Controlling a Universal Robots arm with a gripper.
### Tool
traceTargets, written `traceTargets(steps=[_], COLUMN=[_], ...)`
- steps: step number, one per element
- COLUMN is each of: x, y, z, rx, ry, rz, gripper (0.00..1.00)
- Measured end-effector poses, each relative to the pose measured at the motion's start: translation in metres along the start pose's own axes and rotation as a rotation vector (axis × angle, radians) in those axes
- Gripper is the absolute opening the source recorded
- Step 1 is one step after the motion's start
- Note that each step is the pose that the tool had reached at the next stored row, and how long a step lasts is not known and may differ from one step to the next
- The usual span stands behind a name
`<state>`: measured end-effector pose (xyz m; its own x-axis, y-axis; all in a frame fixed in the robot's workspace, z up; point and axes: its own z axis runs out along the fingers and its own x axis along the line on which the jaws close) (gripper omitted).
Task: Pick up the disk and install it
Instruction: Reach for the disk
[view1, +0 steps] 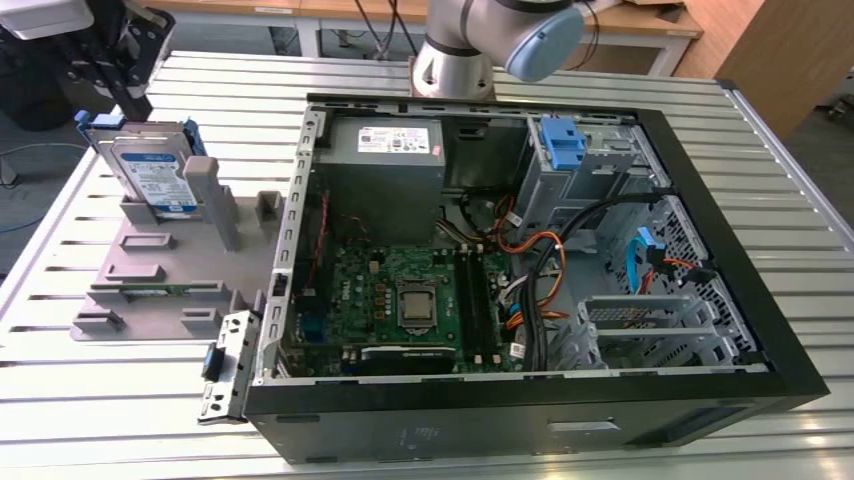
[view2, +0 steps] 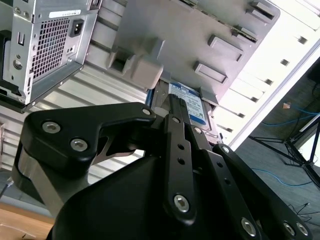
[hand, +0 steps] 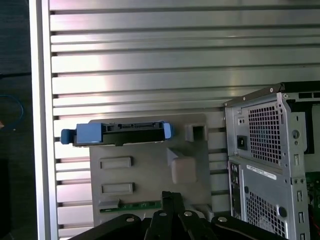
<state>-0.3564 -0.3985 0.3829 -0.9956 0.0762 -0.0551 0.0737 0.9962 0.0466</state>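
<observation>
Exterior view: my gripper (view1: 130, 95), clenched on nothing, hangs near the disk (view1: 154, 175), which stands on edge at six o'clock from it in a grey plastic stand (view1: 160, 270). Second wrist view: its smooth labelled metal face sits just beyond my tips. First wrist view: its long axis runs crosswise, capped by a blue bracket (hand: 82, 135).

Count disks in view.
1. The disk stands on edge in the grey holder, on the exterior view's left of the open case; bays inside may hide more.

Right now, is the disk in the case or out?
Out. The disk stands on edge in the grey holder, on the table outside the open computer case.
</observation>
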Motion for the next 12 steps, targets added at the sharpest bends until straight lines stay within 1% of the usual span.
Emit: traceTargets(steps=[5,9,12], x=[0.0064,0.0088,0.0098], y=[0.0021,0.0053,0.0062], z=[0.0029,0.0065,0.0076], rx=[0.0000,-0.0002,0.0000], ry=[-0.0001,-0.0004,-0.0001], rz=[0.000,0.000,0.000], gripper=[0.11,0.11,0.11])
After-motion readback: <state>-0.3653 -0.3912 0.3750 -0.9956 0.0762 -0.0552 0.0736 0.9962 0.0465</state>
